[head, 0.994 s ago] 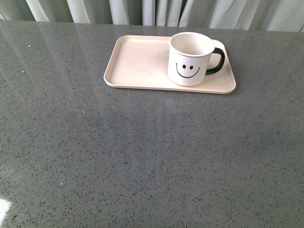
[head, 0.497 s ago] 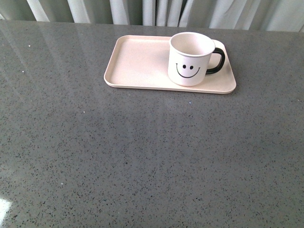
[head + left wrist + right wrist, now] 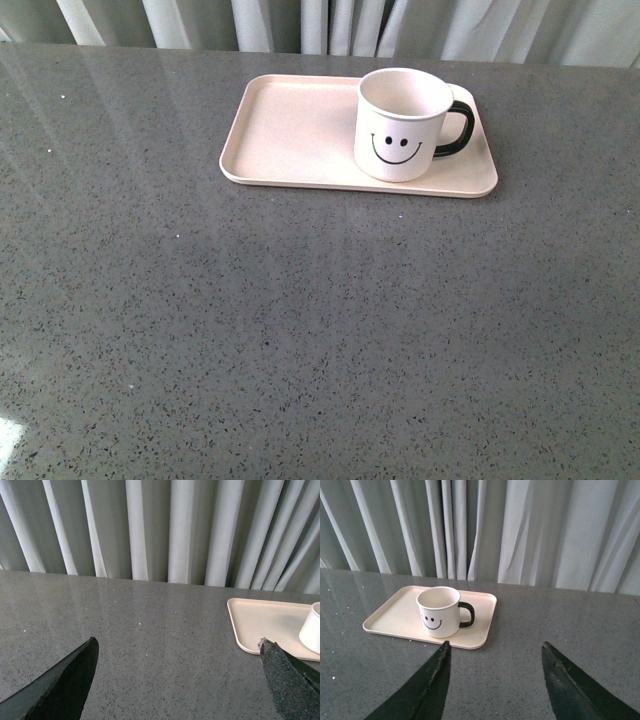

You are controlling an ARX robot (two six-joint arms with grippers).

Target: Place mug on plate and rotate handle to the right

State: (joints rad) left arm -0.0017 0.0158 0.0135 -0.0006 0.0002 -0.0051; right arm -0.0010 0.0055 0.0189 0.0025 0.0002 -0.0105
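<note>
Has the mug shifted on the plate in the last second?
No. The mug sits at the same spot near the plate's right end, handle pointing right.

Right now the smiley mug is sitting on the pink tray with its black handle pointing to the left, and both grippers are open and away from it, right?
Not quite: the handle points to the right, as the front view shows. The rest holds: the mug stands on the pink tray, and the left gripper and right gripper are open and clear of it.
</note>
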